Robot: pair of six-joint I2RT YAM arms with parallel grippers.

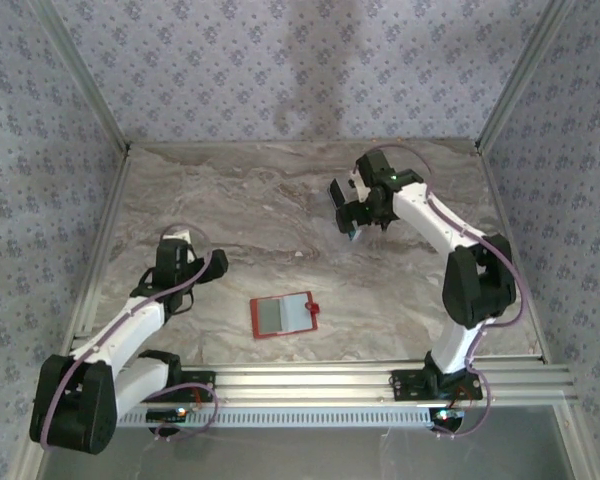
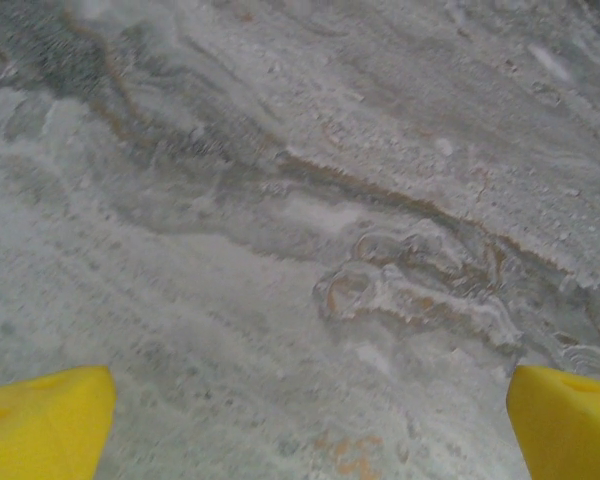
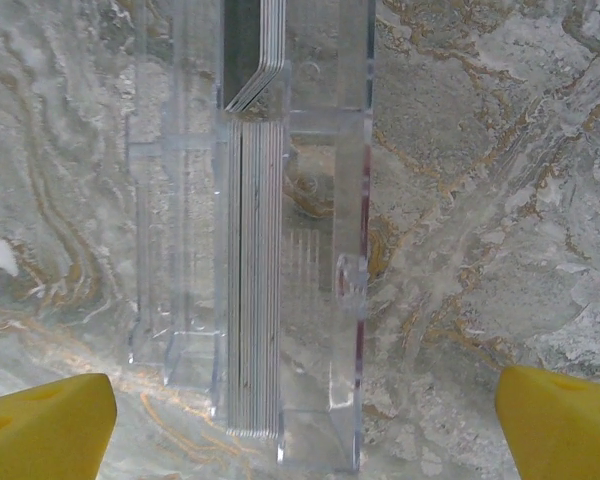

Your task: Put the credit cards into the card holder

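Card holder (image 1: 283, 315) open on worktop (image 1: 230, 210).
Red, grey inside (tab at right edge); left pincer (image 2: 300, 430) and right pincer (image 3: 300, 425) released.

My bench: grey-tan marble-look tabletop (image 1: 240, 200); floral-print walls (image 1: 230, 70) at top, L, R of frame; alu rail (image 1: 320, 378) along bottom.

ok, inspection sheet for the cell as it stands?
surface: marble-pattern tabletop
job's things: red card holder flat near front centre, grey panel up; card stack on edge in clear rack
clutter: nothing seen
claws: left claw open over bare marble; right claw open above the rack
cables: pinkish cable looped along each arm
surroundings: patterned fabric walls; aluminium rail at front
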